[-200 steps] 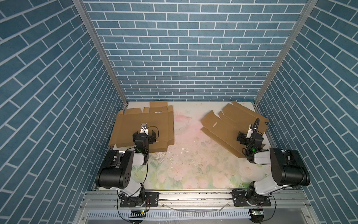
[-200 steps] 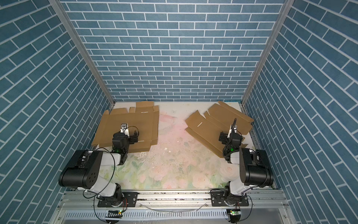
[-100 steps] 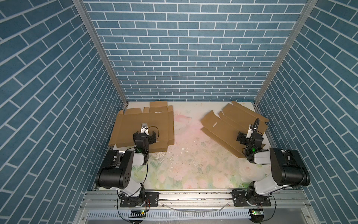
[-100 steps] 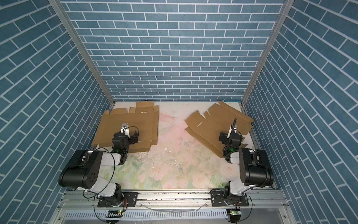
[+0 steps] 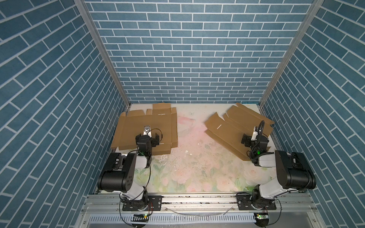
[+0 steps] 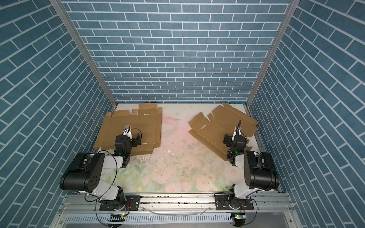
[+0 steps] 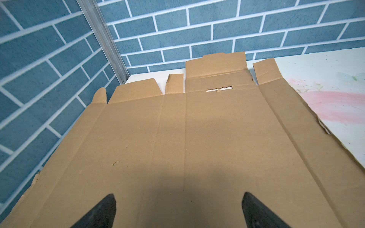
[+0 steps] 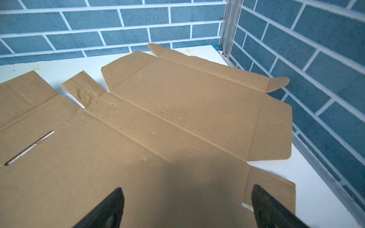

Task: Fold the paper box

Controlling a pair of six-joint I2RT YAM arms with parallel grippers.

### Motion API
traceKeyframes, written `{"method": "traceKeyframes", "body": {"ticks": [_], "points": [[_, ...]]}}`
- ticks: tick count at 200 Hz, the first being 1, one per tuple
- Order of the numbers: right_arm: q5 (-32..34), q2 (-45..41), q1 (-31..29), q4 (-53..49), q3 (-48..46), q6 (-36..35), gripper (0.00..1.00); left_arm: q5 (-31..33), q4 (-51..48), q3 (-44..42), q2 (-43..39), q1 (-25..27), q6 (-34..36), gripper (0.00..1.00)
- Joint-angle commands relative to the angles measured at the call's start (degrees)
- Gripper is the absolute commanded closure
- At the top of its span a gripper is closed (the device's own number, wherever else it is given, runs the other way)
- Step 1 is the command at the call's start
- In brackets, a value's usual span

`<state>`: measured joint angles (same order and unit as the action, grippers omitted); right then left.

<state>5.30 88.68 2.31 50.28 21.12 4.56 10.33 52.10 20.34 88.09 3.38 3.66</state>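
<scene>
Paper box blank [image 5: 134, 126] and second blank [image 5: 233, 126] lie flat, unfolded, under our left gripper [image 7: 178, 197] and right gripper [image 8: 187, 189], fingers wide, empty; next we likely must grip an edge.

You are looking into a robotics lab test cell. The blue brick-pattern walls [image 5: 187, 49] are flat panels framed by aluminium corner posts [image 5: 102, 53]. The table [image 5: 197, 177] wears a floral-print cover. At its near edge, the left arm [image 5: 118, 173] and right arm [image 5: 292, 171] are mounted on an aluminium rail [image 5: 197, 203], with a slotted cable duct [image 5: 187, 218] just beside it.
</scene>
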Motion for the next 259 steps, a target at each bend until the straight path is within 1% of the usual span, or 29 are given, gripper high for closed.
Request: {"method": "traceKeyframes", "body": {"ticks": [1,12,24,42,50,59,74,80,89,98,104,110,113,124,129,136,142,148,152,161,171,183,195,207,224,240,255,259], "points": [[-0.16,-0.62,-0.11,0.05,0.92,-0.32,0.01,-1.07,-1.22,1.33,-0.2,-0.38,0.08,0.0],[0.77,-1.14,-0.1,-1.01,1.35,-0.33,0.01,-0.54,-0.34,0.84,-0.69,-0.11,0.31,0.0],[0.79,-3.95,-0.27,-3.93,1.67,-0.75,0.01,1.03,-1.13,0.12,-3.6,1.69,2.13,0.0],[2.36,-9.43,-1.45,-11.61,3.37,-1.57,0.01,8.22,-6.19,0.46,-9.79,5.39,4.28,0.0],[3.67,-11.71,-1.96,-16.24,4.74,-0.99,0.01,12.98,-9.81,1.29,-12.21,6.97,4.09,0.0],[6.41,-14.37,-2.42,-22.89,7.03,2.15,0.01,17.94,-14.63,2.62,-15.58,8.62,2.54,0.0],[11.11,-18.18,-3.38,-37.52,12.67,10.86,0.01,21.43,-21.82,4.1,-20.7,10.81,-0.19,0.01],[12.4,-19.28,-3.95,-44.0,15.29,13.32,0.01,23.28,-24.67,4.97,-22.24,11.8,-1.63,0.0],[11.91,-20.56,-4.76,-51.41,18.85,15.24,0.01,24.87,-28.92,6.24,-24.73,12.94,-3.61,0.0],[8.98,-21.62,-4.96,-54.11,20.53,17.09,0.01,25.82,-34.06,7.88,-26.66,13.52,-7.05,0.01],[7.48,-22.05,-4.94,-54.26,20.75,21.97,0.01,25.91,-38.26,9.28,-27.71,13.66,-10.44,0.0],[5.53,-22.52,-4.69,-55.27,20.89,27.77,0.01,25.35,-42.7,11.02,-28.62,13.59,-14.16,0.0],[2.58,-22.7,-4.39,-55.22,20.77,29.86,0.01,24.74,-45.04,11.87,-29.01,13.53,-15.87,0.0],[-15.69,-22.49,-2.57,-48.25,18.57,31.5,0.01,22.01,-52.62,15.04,-30.26,13.45,-21.86,0.01],[-18.8,-22.18,-2.6,-45.9,17.89,33.61,0.03,20.63,-54.85,16.12,-30.83,13.37,-24.85,0.0],[-20.71,-21.57,-3.4,-45.26,17.88,36.68,0.1,17.68,-57.03,16.94,-31.52,12.97,-27.95,0.0],[-20.84,-21.19,-4.79,-45.64,18.16,38.1,0.16,13.12,-57.05,16.89,-32.16,12.14,-28.4,0.0],[-19.12,-20.85,-6.93,-47.06,18.78,38.66,0.18,7.42,-56.18,16.48,-32.7,11.04,-27.9,0.0],[-17.39,-20.77,-8.44,-48.26,19.29,39.0,0.2,4.73,-55.76,16.21,-32.93,10.3,-28.02,0.0],[-13.61,-20.33,-11.79,-50.99,20.41,39.96,0.23,1.78,-56.73,16.41,-32.51,9.2,-29.1,0.01],[-11.78,-19.67,-15.4,-51.25,20.75,41.91,0.26,-0.59,-59.86,18.05,-30.99,8.52,-29.43,0.04],[-8.81,-18.15,-20.14,-51.46,21.55,44.12,0.34,-2.83,-62.59,19.38,-28.52,8.47,-29.06,0.08],[-7.28,-15.06,-24.83,-52.05,23.61,45.49,0.41,-5.7,-62.76,19.43,-26.37,8.56,-29.16,0.14],[-7.03,-10.63,-29.49,-51.86,26.23,46.24,0.51,-7.3,-61.44,18.96,-24.82,8.55,-30.43,0.17],[-7.2,-3.57,-35.32,-51.29,30.71,47.24,0.59,-8.59,-58.55,17.17,-23.27,8.58,-32.12,0.2],[-9.15,3.14,-39.74,-49.95,35.91,48.05,0.62,-9.25,-57.24,16.71,-21.18,8.58,-32.73,0.23],[-9.96,9.4,-42.84,-49.61,41.41,48.88,0.62,-10.29,-55.89,16.17,-18.64,8.51,-33.53,0.27],[-11.89,11.07,-43.3,-49.79,42.99,49.28,0.61,-10.32,-55.39,16.0,-17.98,8.5,-33.53,0.28]]}}
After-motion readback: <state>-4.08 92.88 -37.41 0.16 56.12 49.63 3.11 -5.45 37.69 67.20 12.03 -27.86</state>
